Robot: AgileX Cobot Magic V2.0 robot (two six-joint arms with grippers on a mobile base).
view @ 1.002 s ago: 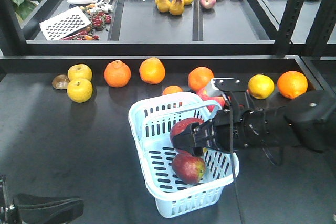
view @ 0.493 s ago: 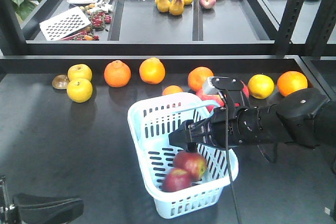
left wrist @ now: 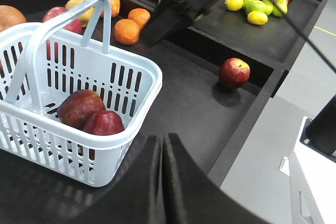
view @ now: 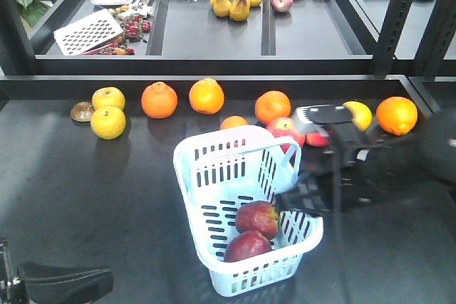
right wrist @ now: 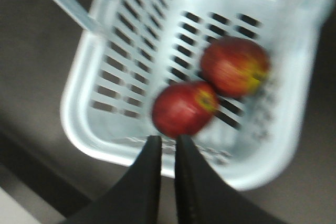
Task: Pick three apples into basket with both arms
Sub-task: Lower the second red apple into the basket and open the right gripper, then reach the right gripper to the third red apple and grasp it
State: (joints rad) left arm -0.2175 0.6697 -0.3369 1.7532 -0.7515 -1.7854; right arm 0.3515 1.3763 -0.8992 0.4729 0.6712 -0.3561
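The pale blue basket stands mid-table with two dark-red apples in it, one behind the other. Both apples show in the right wrist view. My right gripper is low at the basket's right side, fingers almost together with nothing between them. In the front view it is a blur just right of the basket. Another red apple lies alone on the table, right of the basket. My left gripper is shut and empty, near the basket's corner.
Oranges, yellow fruits and a pinkish-red fruit line the table's back edge. A raised shelf behind holds pears, peaches and a grater. The table's drop-off runs at the right.
The right gripper let the apple it held fall into the basket beside the first one. The right arm then drew back to the right. The left arm stayed still.
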